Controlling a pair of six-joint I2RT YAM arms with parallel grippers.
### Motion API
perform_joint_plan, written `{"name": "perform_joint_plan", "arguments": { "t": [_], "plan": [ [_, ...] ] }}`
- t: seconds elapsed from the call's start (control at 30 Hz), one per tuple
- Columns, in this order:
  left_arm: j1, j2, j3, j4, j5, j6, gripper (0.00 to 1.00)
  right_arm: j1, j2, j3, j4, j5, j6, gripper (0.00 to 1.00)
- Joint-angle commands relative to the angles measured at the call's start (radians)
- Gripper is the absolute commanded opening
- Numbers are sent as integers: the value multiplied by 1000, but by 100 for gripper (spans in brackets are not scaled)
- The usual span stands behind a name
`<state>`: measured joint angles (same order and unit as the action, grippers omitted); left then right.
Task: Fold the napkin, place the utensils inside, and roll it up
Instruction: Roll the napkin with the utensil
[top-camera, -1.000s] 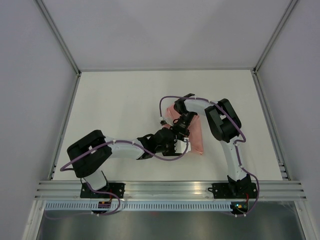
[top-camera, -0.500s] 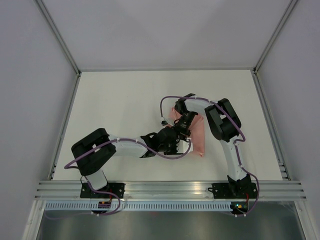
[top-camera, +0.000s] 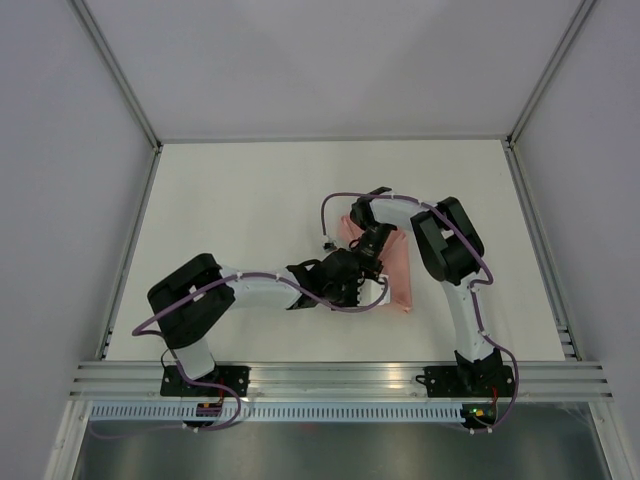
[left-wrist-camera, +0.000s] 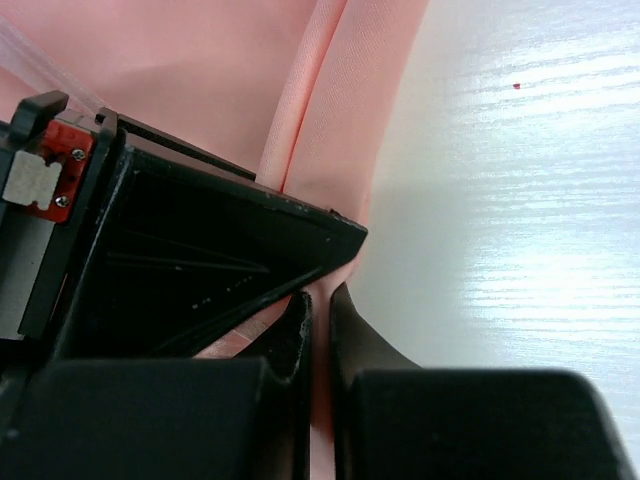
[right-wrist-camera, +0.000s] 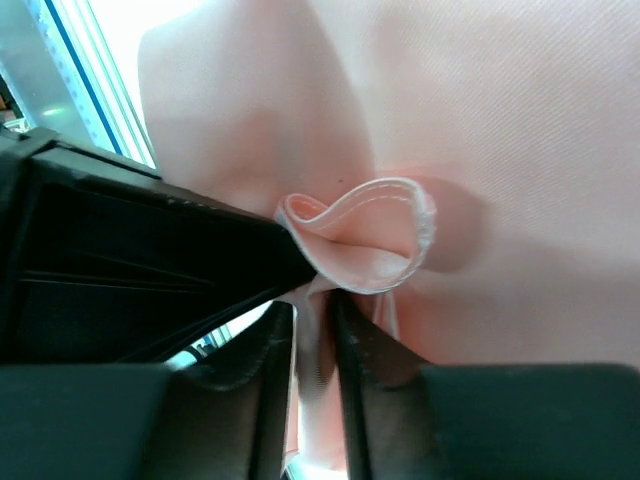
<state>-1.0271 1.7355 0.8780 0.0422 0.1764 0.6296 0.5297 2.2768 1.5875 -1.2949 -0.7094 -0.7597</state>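
From above, the napkin (top-camera: 398, 272) is seen lying on the table (top-camera: 240, 220), right of centre, as a broad piece of cloth, partly hidden under the grippers. The left gripper (top-camera: 365, 288) and the right gripper (top-camera: 370, 258) are crowded together at its left edge, and no utensils can be made out. With the two held so near each other, a knock between fingers is judged possible if either is moved carelessly. In the left wrist view, the left fingers are pressed together on a thin fold at the cloth's edge, beside bare table. So little cloth is caught that it could slip free under a pull, or the whole napkin could be dragged and its fold undone. In the right wrist view, the right fingers are pinched narrowly on bunched cloth beneath a curled hem loop (right-wrist-camera: 370, 235), and a crooked crease could be set by such a bunched hold. No brand, label or writing can be read; a small red part (left-wrist-camera: 50, 165) on the left gripper bears nothing legible.
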Motion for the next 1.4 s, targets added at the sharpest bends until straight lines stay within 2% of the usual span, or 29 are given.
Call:
{"name": "perform_joint_plan", "arguments": {
  "t": [0.0, 0.1, 0.23, 0.5, 0.67, 1.07, 1.27, 1.37],
  "plan": [
    [2, 56, 27, -76, 66, -34, 2, 13, 6, -52, 267, 163, -73, 33],
    [15, 62, 32, -91, 92, -65, 2, 0, -37, -66, 282, 145, -69, 44],
    [30, 73, 41, -123, 139, -90, 2, -28, -88, -63, 293, 110, -52, 52],
    [70, 104, 65, -151, 235, -114, 2, -111, -210, -76, 324, 16, -15, 60],
    [90, 119, 67, -153, 279, -136, 2, -167, -289, -118, 382, -12, 0, 61],
    [180, 200, 111, -220, 449, -195, 2, -329, -563, -406, 638, -110, -46, 62],
    [234, 248, 148, -269, 544, -218, 2, -347, -781, -654, 823, -104, -75, 64],
    [257, 275, 170, -297, 594, -226, 2, -343, -881, -725, 858, -110, -101, 67]
  ]
}}
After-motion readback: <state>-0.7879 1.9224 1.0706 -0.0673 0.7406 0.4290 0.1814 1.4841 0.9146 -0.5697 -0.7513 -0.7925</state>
